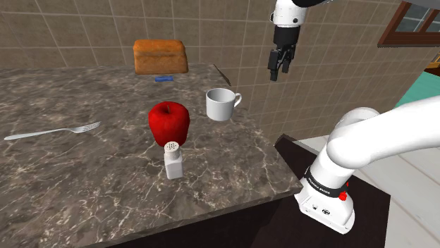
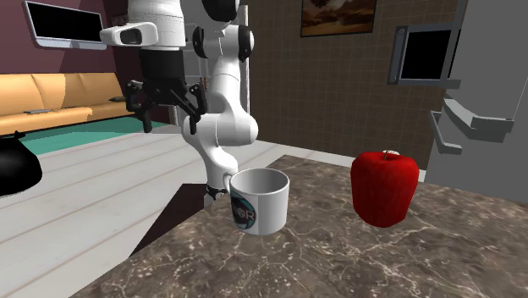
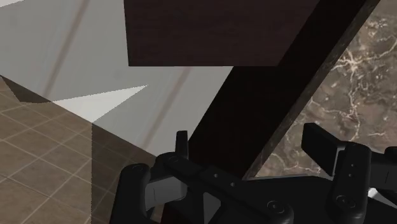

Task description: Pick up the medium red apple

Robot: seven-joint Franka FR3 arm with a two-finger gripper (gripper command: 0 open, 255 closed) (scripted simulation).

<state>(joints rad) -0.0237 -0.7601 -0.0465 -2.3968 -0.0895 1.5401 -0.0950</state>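
Red apple (image 1: 168, 121) upright near the middle of the marbled counter (image 1: 84, 180), touching or just behind a white shaker (image 1: 173, 162) on its near side in the shoulder view, with a white mug (image 1: 221, 104) a little to the right. Fork (image 1: 53, 132) well apart at the left, loaf of bread (image 1: 161, 56) at the far edge by the tiled wall. Black gripper (image 1: 280, 67) high in the air past the counter's right edge, well apart from the apple, fingers (image 3: 324, 145) spread wide. In the second exterior view, apple (image 2: 385, 188) at the right, mug (image 2: 259, 201) left of it, gripper (image 2: 173, 118) up at the left. Below the gripper (image 3: 248, 133) in the wrist view, the counter's edge and pale floor.
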